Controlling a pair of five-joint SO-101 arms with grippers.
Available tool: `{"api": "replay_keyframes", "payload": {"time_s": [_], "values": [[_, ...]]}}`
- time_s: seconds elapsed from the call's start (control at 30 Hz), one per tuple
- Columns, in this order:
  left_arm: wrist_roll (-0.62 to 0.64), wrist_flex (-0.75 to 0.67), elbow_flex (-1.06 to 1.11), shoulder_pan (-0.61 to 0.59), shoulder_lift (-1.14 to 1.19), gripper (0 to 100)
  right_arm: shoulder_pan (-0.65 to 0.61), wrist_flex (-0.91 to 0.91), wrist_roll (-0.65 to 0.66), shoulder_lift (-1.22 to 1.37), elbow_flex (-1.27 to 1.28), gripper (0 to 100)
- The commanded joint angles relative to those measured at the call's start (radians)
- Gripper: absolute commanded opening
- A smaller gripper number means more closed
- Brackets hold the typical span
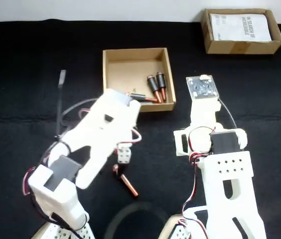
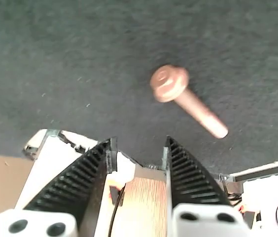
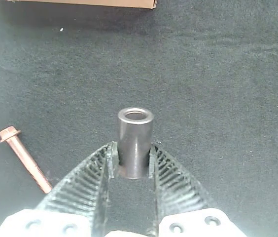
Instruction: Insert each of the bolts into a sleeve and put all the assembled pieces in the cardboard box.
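**Sleeve clamped, bolt waiting on the mat**

The right gripper (image 3: 132,149) is pinching a dark metal sleeve (image 3: 135,140) by its lower end. This is leaving the open bore and most of the barrel standing clear of the fingertips. The left gripper (image 2: 139,140) is hanging over the black mat (image 1: 31,74) with its jaws spread and nothing between them, and it is pointing toward a loose copper-coloured bolt (image 2: 186,98).

That bolt (image 1: 126,182) is lying flat on the mat near the front, between the two arms and closer to the left one, well apart from the cardboard box (image 1: 125,69) farther back. Two assembled pieces (image 1: 156,87) are lying inside the box toward its right side. A third seems to be resting by the near wall, partly hidden by the left arm. A second box (image 1: 240,47) holding a paper sheet is sitting at the far right.

The bolt is looking small, rigid and light, with a round shank that is likely to roll or skid if nudged from one side. Closing across the shank just below the flanged head looks like the safest hold, because it is leaving the plain tip free to enter the bore. The sleeve's smooth wall is probably slippery, so the pinch on it is needing to be firm.
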Motion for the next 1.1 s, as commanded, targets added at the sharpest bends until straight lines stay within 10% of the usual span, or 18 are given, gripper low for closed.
{"api": "replay_keyframes", "payload": {"time_s": [0.0,0.7,1.07], "values": [[0.011,-0.021,-0.001,0.028,0.022,16,0.012,-0.015,0.014,-0.033,-0.005,0.8],[0.040,-0.183,-0.039,0.128,0.173,16,-0.042,-0.005,0.043,-0.031,0.005,0.8],[0.043,-0.041,-0.265,0.182,0.170,16,-0.045,-0.016,0.095,-0.030,0.050,0.8]]}}
